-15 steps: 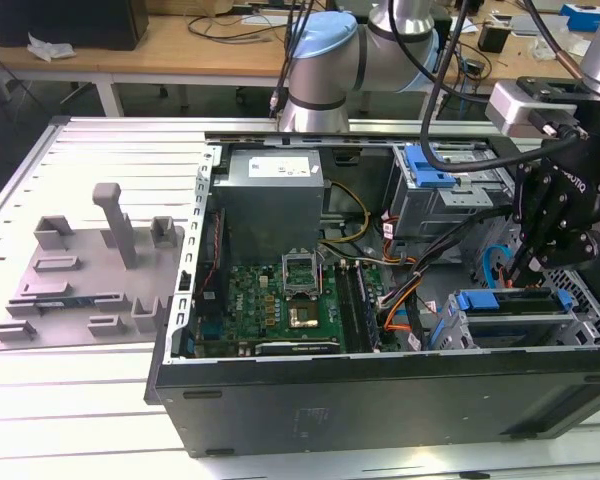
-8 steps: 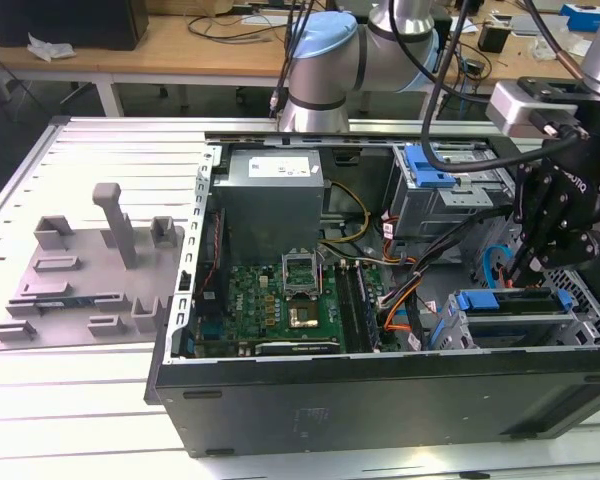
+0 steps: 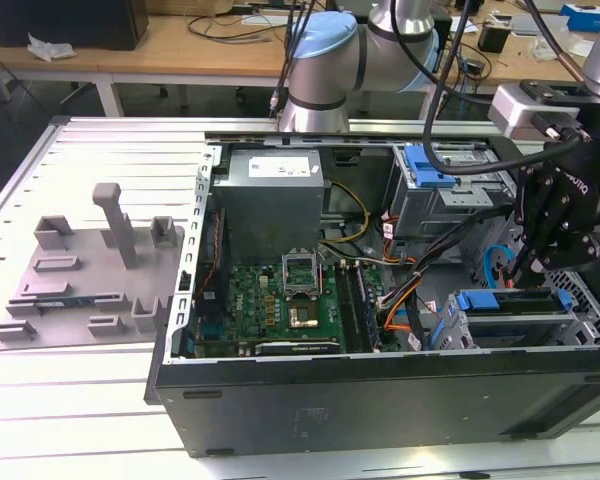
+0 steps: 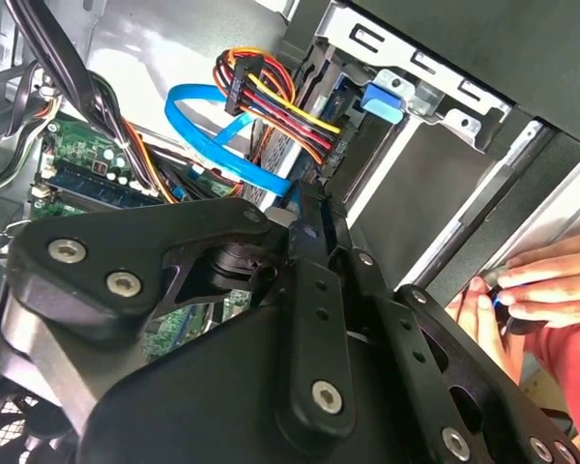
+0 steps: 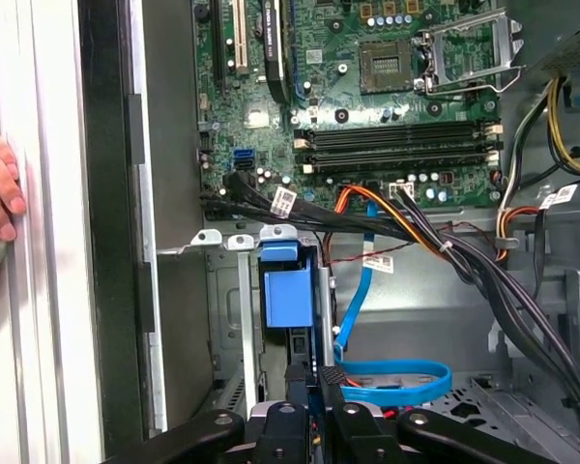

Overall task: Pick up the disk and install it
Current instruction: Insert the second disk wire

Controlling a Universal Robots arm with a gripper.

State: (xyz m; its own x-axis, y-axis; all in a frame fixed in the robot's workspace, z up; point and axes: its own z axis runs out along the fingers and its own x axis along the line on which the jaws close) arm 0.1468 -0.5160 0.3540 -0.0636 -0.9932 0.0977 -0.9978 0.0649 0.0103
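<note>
The disk (image 5: 288, 298) stands on edge in the metal drive cage (image 5: 234, 319) at the front corner of the open computer case, and its bright blue carrier frame faces the first wrist camera. My black gripper (image 5: 314, 375) reaches down onto its near end, with the fingers drawn close together on the thin edge. In the second wrist view the gripper (image 4: 307, 208) points into the same cage, beside a blue strip of the carrier. In the exterior view the gripper (image 3: 528, 268) hangs just above the disk's blue carrier (image 3: 500, 300) at the exterior view's right.
A light blue data cable (image 5: 387, 372) and a bundle of orange, yellow and black power wires (image 4: 271, 97) run close beside the cage. A person's hands hold a small thing beyond the case's outer edge. The motherboard (image 3: 280, 300) and grey power supply (image 3: 272, 190) lie toward the exterior view's left.
</note>
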